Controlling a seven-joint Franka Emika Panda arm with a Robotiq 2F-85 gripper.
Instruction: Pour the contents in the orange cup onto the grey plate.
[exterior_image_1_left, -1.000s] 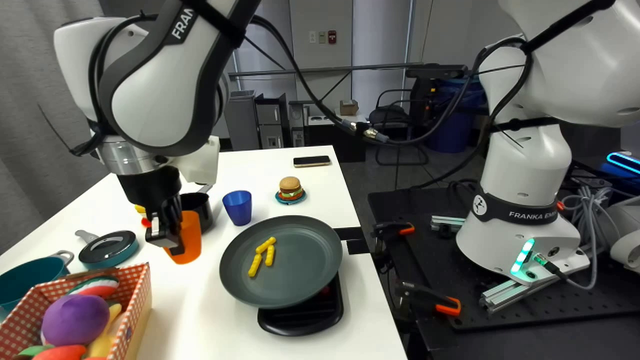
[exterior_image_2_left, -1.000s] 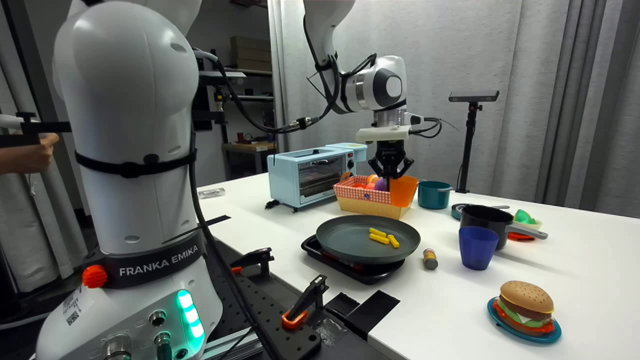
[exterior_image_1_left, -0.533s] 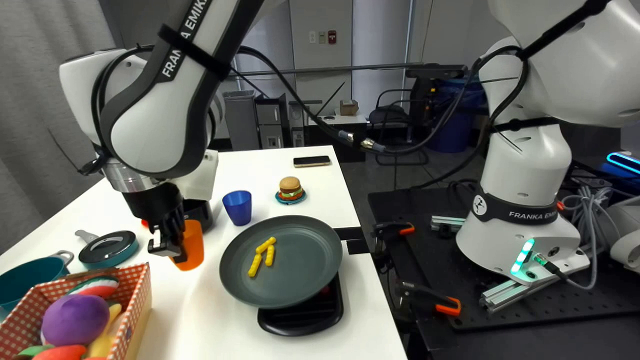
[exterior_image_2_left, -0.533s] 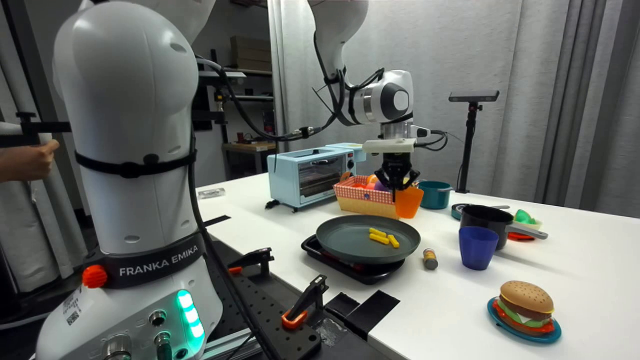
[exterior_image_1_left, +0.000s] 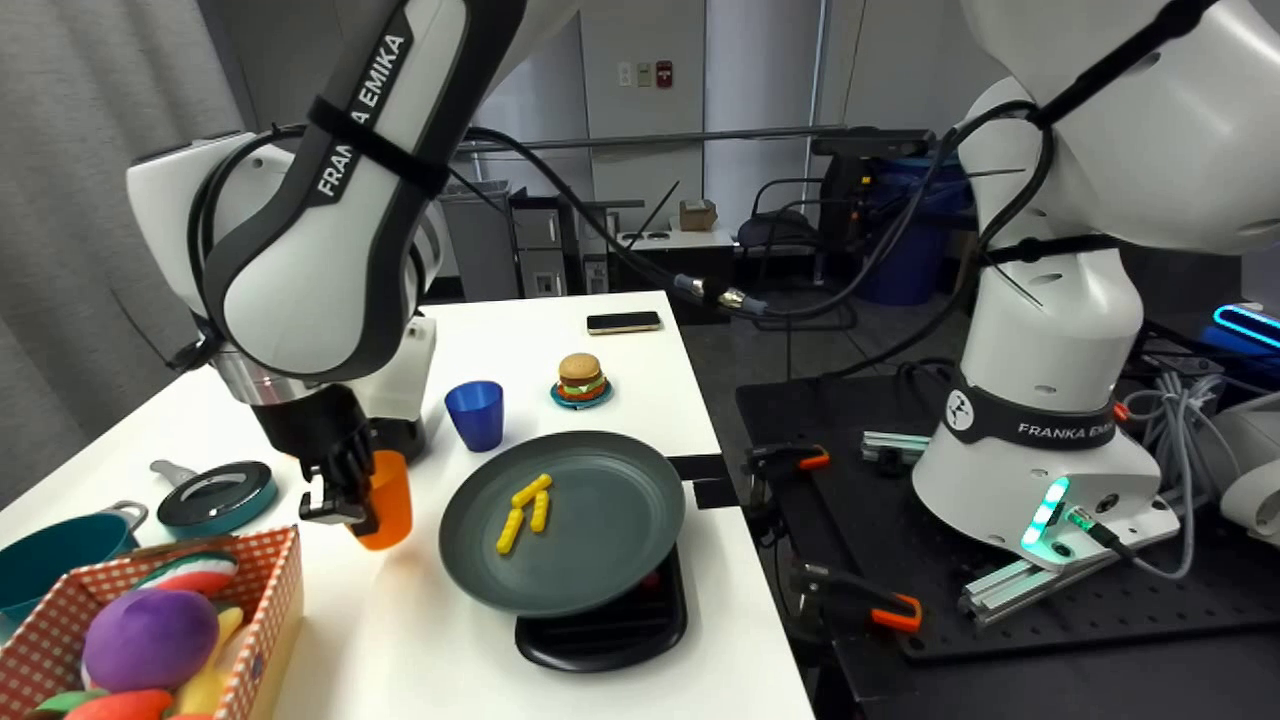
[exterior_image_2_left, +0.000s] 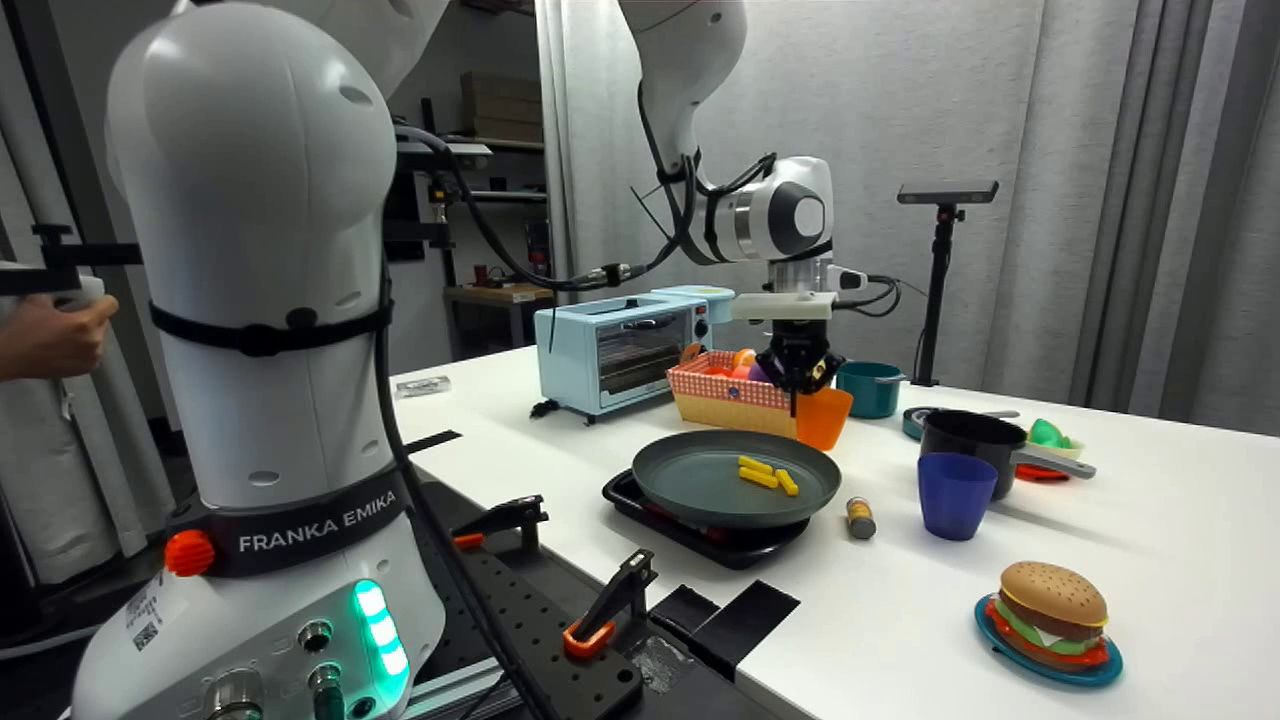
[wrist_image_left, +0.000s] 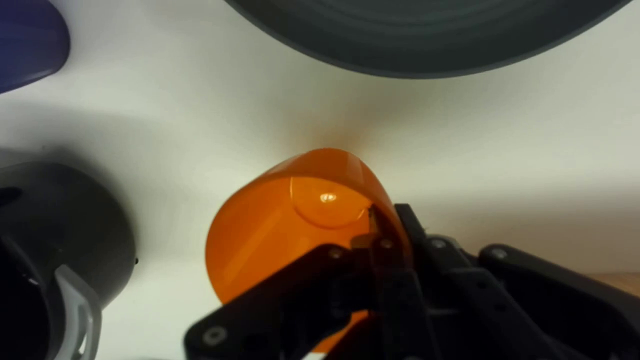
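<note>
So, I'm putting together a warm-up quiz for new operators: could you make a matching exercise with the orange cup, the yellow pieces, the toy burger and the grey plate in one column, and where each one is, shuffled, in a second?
Things
1. orange cup
2. yellow pieces
3. toy burger
4. grey plate

Places
A. on top of a black base
B. pinched between the jaws
C. on a small teal dish
D. lying on the grey plate

Right pairs: 1-B; 2-D; 3-C; 4-A
</note>
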